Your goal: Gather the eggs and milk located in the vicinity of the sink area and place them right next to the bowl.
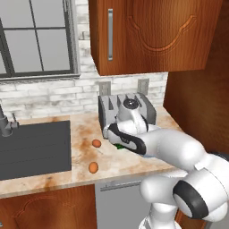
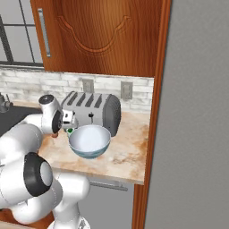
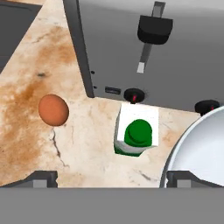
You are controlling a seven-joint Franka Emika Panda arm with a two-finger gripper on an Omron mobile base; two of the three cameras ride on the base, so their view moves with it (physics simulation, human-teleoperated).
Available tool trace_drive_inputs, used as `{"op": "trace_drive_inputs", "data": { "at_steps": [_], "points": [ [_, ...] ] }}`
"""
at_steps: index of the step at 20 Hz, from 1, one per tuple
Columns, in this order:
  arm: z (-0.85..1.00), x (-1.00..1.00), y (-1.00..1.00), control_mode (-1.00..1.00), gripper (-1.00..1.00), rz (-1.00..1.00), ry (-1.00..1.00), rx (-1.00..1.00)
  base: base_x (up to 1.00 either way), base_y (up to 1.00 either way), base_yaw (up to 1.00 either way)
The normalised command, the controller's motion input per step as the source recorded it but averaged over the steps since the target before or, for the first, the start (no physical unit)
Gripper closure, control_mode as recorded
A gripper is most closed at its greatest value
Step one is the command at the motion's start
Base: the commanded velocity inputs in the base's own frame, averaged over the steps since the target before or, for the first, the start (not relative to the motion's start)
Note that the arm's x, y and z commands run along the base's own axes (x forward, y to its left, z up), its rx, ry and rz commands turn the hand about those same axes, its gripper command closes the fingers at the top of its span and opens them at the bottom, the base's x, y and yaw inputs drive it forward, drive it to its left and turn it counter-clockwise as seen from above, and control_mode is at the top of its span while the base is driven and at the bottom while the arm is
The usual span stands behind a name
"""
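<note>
Tool [image 3: 112, 177] hangs above the milk carton [image 3: 135, 131], jaws spread wide and holding nothing. The marbled table [image 3: 26, 131] carries, largest first, the dark sink [image 1: 33, 145], the silver toaster [image 2: 91, 109] and the bowl [image 2: 89, 141] at the carton's three o'clock. One egg [image 3: 53, 109] lies at its nine o'clock. Best practice now: lift straight clear, then approach that egg from above.

Glossy bowl [image 2: 89, 141], brushed-metal toaster [image 2: 91, 112], mottled stone counter [image 2: 127, 154], wood cabinets [image 1: 152, 33].
</note>
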Motion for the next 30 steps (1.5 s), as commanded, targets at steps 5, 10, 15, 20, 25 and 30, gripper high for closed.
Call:
{"op": "trace_drive_inputs", "data": {
  "at_steps": [5,10,15,20,25,30],
  "points": [
    [0.03,-0.06,0.31,-1.00,-1.00,0.00,0.00,0.00,0.00,0.00,0.00],
    [0.01,0.00,0.30,-1.00,-1.00,0.00,0.00,0.00,0.00,0.00,0.00],
    [0.00,0.00,0.29,-1.00,-1.00,0.00,0.00,0.00,0.00,0.00,0.00],
    [0.00,0.00,0.29,-1.00,-1.00,0.00,0.00,0.00,0.00,0.00,0.00],
    [-0.09,0.00,0.21,-1.00,-1.00,0.00,0.00,0.00,0.00,0.00,0.00],
    [-0.26,0.01,0.04,-1.00,-1.00,0.00,0.00,0.00,0.00,0.00,0.00]
  ]
}}
